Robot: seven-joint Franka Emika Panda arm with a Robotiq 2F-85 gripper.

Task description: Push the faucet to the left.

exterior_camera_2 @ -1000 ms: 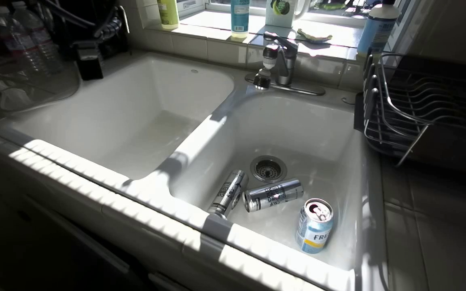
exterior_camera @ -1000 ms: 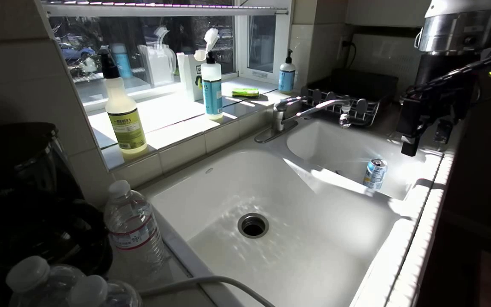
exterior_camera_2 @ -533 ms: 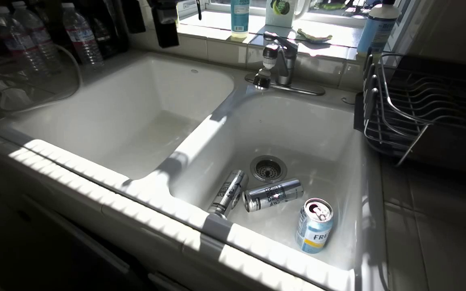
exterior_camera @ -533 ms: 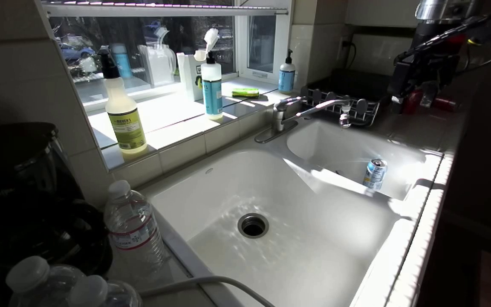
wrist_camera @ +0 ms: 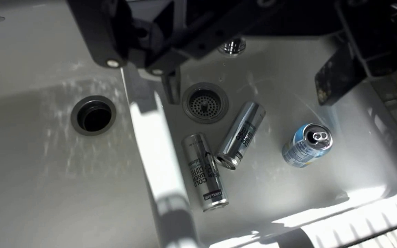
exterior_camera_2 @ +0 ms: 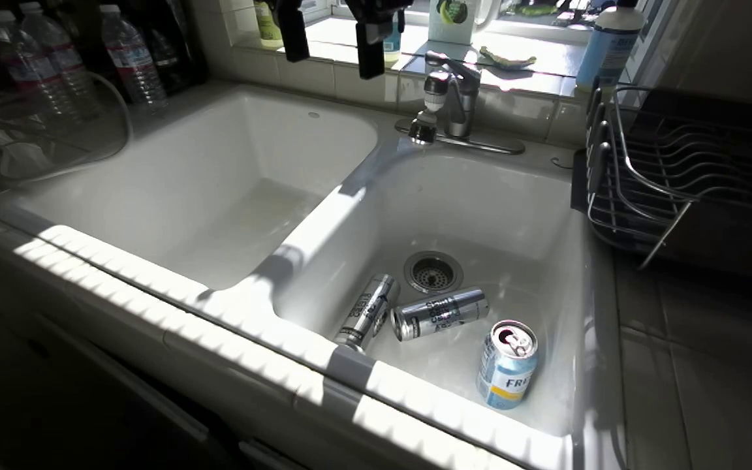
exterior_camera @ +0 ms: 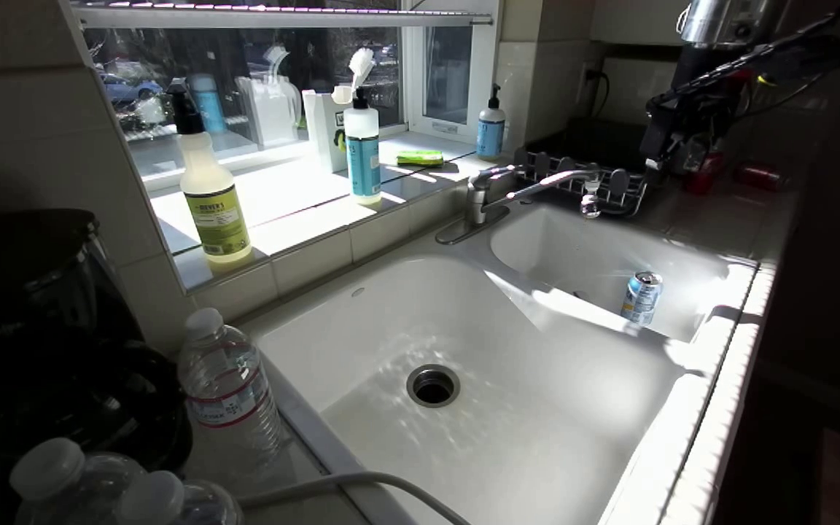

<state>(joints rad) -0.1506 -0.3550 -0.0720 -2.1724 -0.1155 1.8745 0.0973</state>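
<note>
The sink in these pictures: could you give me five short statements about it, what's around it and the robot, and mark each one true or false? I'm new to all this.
1. The blue can stands upright in a basin of the sink. True.

2. All the cans in that basin stand upright. False: the two silver cans lie on their sides.

3. The faucet reaches over the basin with the cans. True.

4. The faucet is being gripped. False: the gripper, the robot's pincers, is open and holds nothing.

5. The dish rack stands beside the sink. True.
</note>
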